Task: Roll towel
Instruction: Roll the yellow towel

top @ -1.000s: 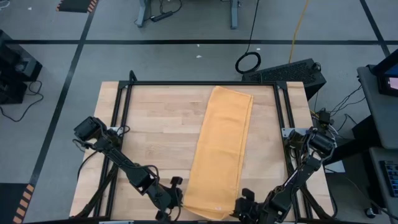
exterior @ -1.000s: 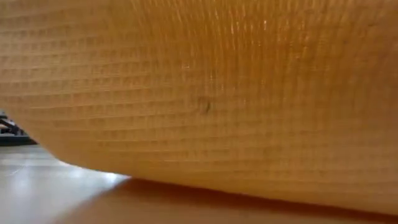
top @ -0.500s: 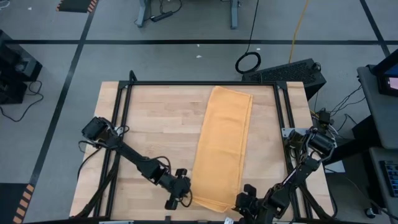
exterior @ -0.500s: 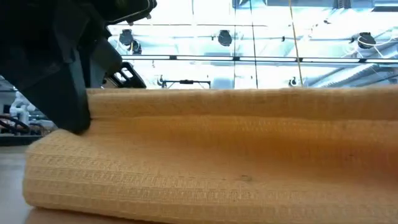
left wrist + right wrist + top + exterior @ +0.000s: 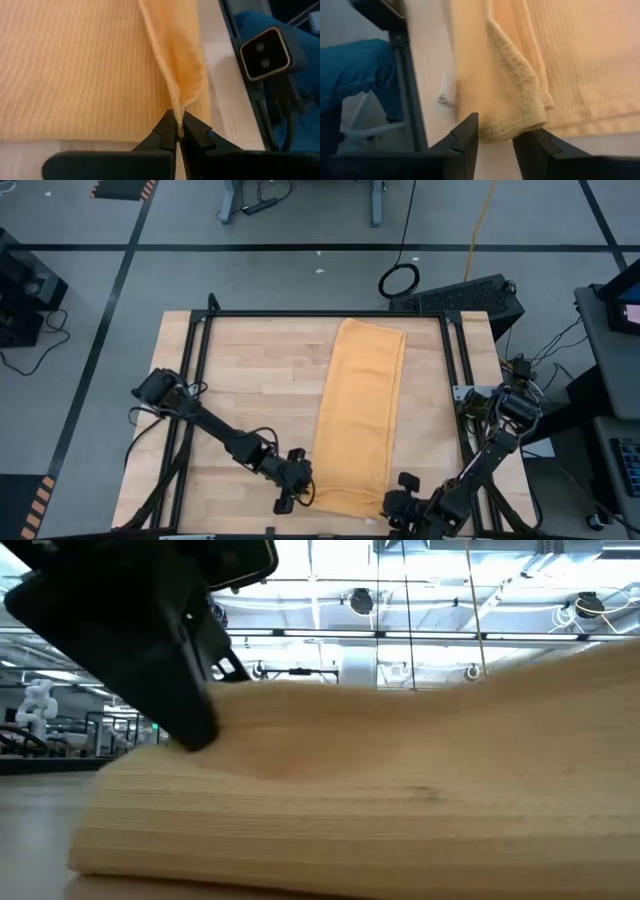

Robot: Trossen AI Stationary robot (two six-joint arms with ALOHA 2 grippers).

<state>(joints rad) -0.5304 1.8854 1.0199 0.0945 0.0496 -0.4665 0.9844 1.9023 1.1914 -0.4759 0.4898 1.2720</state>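
towel (image 5: pixel 358 420): soft, limp, light; grab near-end corners.
left pincer (image 5: pixel 178 131): pinching towel corner.
right pincer (image 5: pixel 496 134): spread, astride the corner.

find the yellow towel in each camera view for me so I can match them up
High view: towel, a long strip right of table centre.
Low view: towel fills the lower frame.
Left wrist view: towel, edge pinched by the left pincer.
Right wrist view: towel, corner before the open right pincer.
Shared landmark: its folded near end.
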